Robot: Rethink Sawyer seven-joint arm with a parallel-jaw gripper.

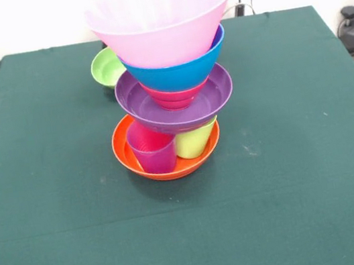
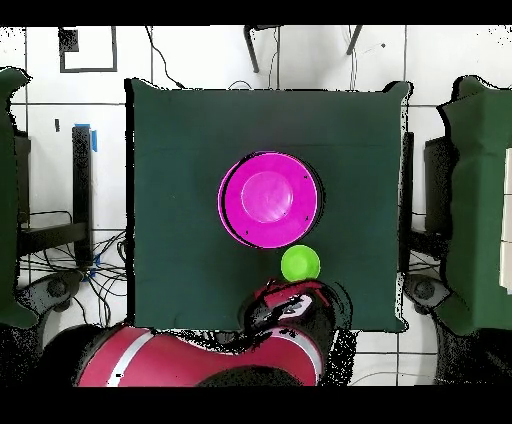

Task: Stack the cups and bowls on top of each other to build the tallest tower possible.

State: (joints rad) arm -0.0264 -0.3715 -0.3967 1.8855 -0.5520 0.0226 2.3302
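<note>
Tower (image 1: pixel 169 79): stands near the middle of the desk (image 1: pixel 306 172), slightly toward the robot's side, in one multicoloured column.
Base: orange bowl (image 1: pixel 169 164), upright on the cloth.
Supports: purple cup (image 1: pixel 152 149) and lime green cup (image 1: pixel 195 141), side by side inside the orange bowl, both carrying the layer above. No orange cup can be made out; it may be hidden behind these two.
Second tier: purple bowl (image 1: pixel 179 101), resting on the cups, rim slightly tilted.
Third tier: small red bowl (image 1: pixel 174 96), seated inside the purple bowl.
Fourth tier: blue bowl (image 1: pixel 180 71), seated on the red one.
Top: big pink bowl (image 1: pixel 159 16), nested in the blue bowl, mouth up. From overhead it covers everything beneath.
Loose item: small green bowl (image 1: pixel 106 67), on the desk just beside the tower on the robot's side, apart from the column, not stacked.
Unaccounted: no light blue bowl is visible in either view.
Arm (image 2: pixel 190 355): drawn back at the desk edge, its end (image 2: pixel 290 305) near the green bowl.
Jaws: not distinguishable in either view; cannot tell how far open they are or whether they hold anything.
Progress: judged far advanced, with seven pieces in the column.
Remaining: placing the green bowl, probably on top.
Risk: the column looks top-heavy, on two narrow cups.
</note>
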